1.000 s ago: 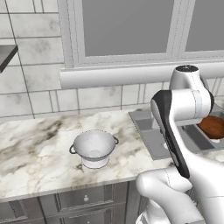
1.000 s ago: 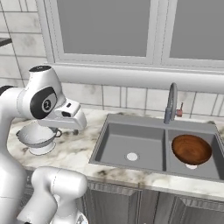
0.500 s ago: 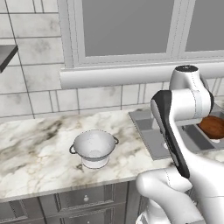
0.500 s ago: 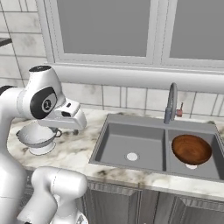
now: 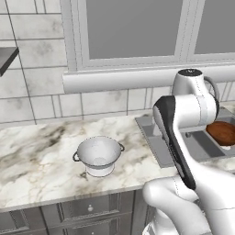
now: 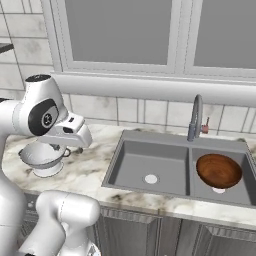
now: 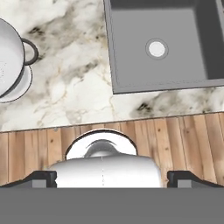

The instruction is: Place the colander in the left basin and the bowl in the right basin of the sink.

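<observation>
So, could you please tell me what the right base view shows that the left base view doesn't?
The right base view alone gives the whole faucet and the whole left basin with its pale drain. The left base view alone gives the colander unobstructed, both handles visible. Both share the colander on the marble counter and the bowl in the right basin.

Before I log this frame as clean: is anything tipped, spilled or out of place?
Nothing stands out. The colander sits upright on the counter, and the bowl rests in the right basin.
</observation>
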Controlling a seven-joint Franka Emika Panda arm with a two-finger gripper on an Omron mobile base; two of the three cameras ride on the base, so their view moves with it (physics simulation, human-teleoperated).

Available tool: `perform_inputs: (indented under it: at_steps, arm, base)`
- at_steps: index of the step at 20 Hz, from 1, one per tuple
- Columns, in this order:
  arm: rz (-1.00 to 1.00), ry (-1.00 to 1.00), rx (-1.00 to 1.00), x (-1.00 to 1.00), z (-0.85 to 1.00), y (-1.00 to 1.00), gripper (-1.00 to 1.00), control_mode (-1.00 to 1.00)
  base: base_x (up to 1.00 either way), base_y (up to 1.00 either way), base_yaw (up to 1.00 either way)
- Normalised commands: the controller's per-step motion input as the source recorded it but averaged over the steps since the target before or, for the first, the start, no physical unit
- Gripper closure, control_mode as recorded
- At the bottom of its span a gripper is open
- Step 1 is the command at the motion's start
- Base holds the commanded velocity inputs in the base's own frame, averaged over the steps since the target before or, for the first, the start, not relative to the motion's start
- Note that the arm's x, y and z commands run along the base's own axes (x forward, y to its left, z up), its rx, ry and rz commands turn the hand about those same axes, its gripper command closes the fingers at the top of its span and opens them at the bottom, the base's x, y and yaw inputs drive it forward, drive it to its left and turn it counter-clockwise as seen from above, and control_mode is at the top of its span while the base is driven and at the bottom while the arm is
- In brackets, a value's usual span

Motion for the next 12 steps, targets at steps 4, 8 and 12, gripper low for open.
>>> perform_inputs:
  at_steps: [4,8,12]
  arm:
    - [-0.01,-0.03,0.02,0.07,0.00,0.42,-1.00,-1.00]
    - [-0.01,0.00,0.11,0.27,-0.01,0.21,-1.00,-1.00]
    - [-0.02,-0.01,0.09,0.25,-0.09,0.28,-1.00,-1.00]
  base:
    - [0.00,0.00,0.00]
    - [0.00,0.00,0.00]
    - [0.00,0.00,0.00]
